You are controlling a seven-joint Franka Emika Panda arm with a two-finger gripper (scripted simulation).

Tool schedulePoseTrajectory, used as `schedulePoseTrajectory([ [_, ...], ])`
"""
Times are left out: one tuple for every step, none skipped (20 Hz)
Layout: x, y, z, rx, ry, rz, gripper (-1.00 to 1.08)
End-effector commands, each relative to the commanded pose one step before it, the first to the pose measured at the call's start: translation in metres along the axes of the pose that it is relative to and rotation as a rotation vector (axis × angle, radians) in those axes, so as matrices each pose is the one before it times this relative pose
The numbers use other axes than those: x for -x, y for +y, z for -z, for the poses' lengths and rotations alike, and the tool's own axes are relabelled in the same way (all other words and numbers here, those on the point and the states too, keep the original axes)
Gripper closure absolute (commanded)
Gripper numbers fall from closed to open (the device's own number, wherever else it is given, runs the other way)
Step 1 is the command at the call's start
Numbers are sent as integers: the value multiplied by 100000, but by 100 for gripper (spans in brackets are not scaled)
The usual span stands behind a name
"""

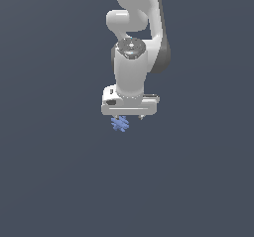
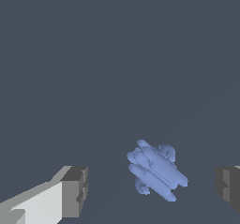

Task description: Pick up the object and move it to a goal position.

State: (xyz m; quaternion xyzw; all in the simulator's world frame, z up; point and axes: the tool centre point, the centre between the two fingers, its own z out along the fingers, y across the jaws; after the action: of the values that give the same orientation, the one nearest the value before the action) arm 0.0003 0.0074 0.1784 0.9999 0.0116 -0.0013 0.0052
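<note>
Light-blue object (image 2: 157, 170) sits nearest my wrist camera, lying between the two gripper fingers, and I see open floor on both sides of it: neither dark pad touches it. One finger (image 2: 70, 192) shows its white body and grey pad; the other pad (image 2: 228, 186) is cut off by the picture's edge. I read the gripper (image 2: 150, 189) as spread wide, jaws well apart, holding nothing. The object lies closer to the cut-off pad than to the fully visible one, though a gap remains there too.

It looks like a small cluster of short, rounded prongs, several lying side by side along one diagonal, with stubbier knobs poking out across them. Its colour is a pale, flat blue, and it is much smaller than the hand above it.

Beyond the object, the wrist view gives me only plain dark grey-blue floor (image 2: 117, 54) running out to the frame, with no rim or wall that I can make out.

From the exterior view, the object (image 1: 120, 124) shows just below the white gripper (image 1: 130, 117), toward the exterior view's left of the hand's middle. The fingertips are barely visible there. The arm (image 1: 133, 67) rises straight up behind and leaves the frame at the top. Around it the same flat floor (image 1: 49, 181) stretches on every side.
</note>
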Motion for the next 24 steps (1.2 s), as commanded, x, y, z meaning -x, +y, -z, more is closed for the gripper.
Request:
schedulePoseTrajectory([
  [0,1,0,0,0,0,-92],
  [-14,6,20,27,56,29,-92],
  [-39,15,68,85,182,86,-92],
  [-67,31,103,132,284,127,-92],
  [-94,41,148,188,403,162,-92],
  [-123,52,193,241,520,171,-92],
  [-136,54,213,258,561,119,-92],
  [-113,40,179,207,458,18,-92],
  [-88,26,141,153,345,-72,-92],
  [-62,11,95,94,221,-137,-92],
  [-30,2,53,40,105,-160,-92],
  [-3,-3,6,-4,0,-98,-92],
  [11,-7,-28,-27,-62,15,-92],
  [23,6,-26,-17,-51,127,-92],
  [23,3,-42,-14,-58,287,-92],
  [25,20,-43,0,-37,418,-92],
  [27,28,-48,11,-26,560,-92],
  [30,33,-55,20,-19,704,-92],
  [35,41,-63,26,-17,837,-92],
  [42,46,-74,28,-23,966,-92],
  [50,49,-87,25,-36,1093,-92],
  [59,54,-100,22,-49,1217,-92],
  [68,58,-112,20,-59,1341,-92],
  [75,60,-122,21,-63,1470,-92],
])
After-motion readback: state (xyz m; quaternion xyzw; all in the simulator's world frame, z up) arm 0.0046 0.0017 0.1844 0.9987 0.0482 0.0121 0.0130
